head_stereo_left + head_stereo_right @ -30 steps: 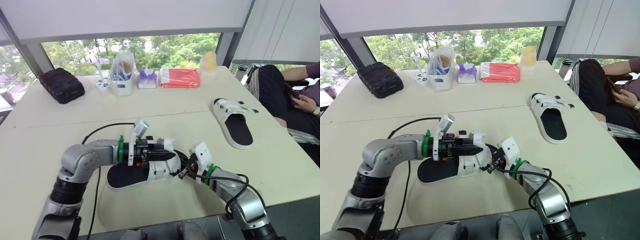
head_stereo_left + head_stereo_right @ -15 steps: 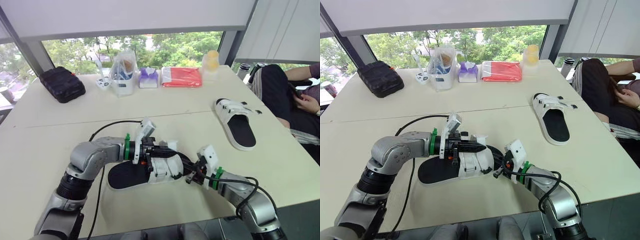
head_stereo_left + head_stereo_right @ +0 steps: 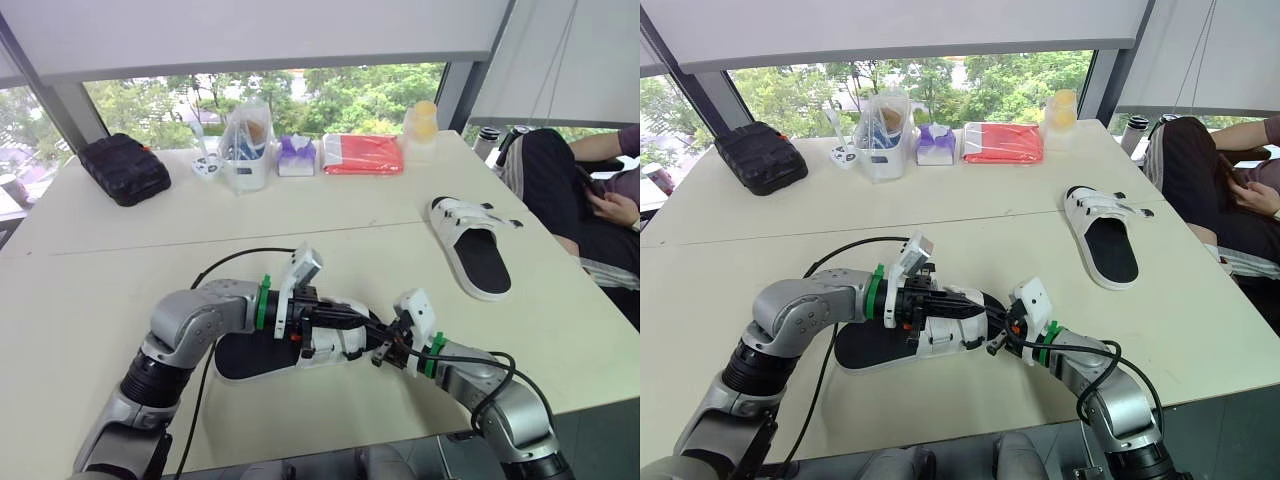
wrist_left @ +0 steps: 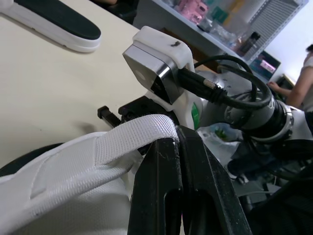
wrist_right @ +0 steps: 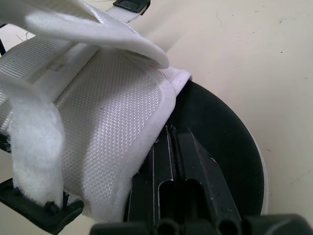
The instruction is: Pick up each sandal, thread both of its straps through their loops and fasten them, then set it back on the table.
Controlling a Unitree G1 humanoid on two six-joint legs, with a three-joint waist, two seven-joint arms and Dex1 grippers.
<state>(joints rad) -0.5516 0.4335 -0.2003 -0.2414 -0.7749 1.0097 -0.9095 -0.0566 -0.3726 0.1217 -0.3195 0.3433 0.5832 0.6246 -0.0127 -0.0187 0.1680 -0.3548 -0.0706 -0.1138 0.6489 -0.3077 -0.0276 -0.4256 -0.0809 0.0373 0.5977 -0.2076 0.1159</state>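
Observation:
A white sandal with a black footbed [image 3: 248,353] lies near the table's front edge, between my two arms. My left gripper [image 3: 356,323] reaches across its white upper [image 3: 330,346] and is shut on a white strap [image 4: 128,139], which drapes over the fingertips in the left wrist view. From the other side, my right gripper [image 3: 381,353] is shut, empty, beside the edge of the same sandal's upper [image 5: 112,117], with the black footbed [image 5: 220,147] beside its fingers. A loose strap end [image 5: 34,137] hangs by a black buckle. The second sandal [image 3: 476,254] rests on the table's right side, straps across it.
Along the far edge stand a black case [image 3: 123,170], a clear container [image 3: 245,150], a purple tissue pack [image 3: 294,157], a red pouch [image 3: 360,155] and a yellow-topped bottle [image 3: 422,124]. A seated person [image 3: 590,200] is beside the table's right end.
My left gripper has slid farther over the sandal's upper toward the right gripper and closed on the strap. The right gripper has stayed shut, empty, and barely moved.

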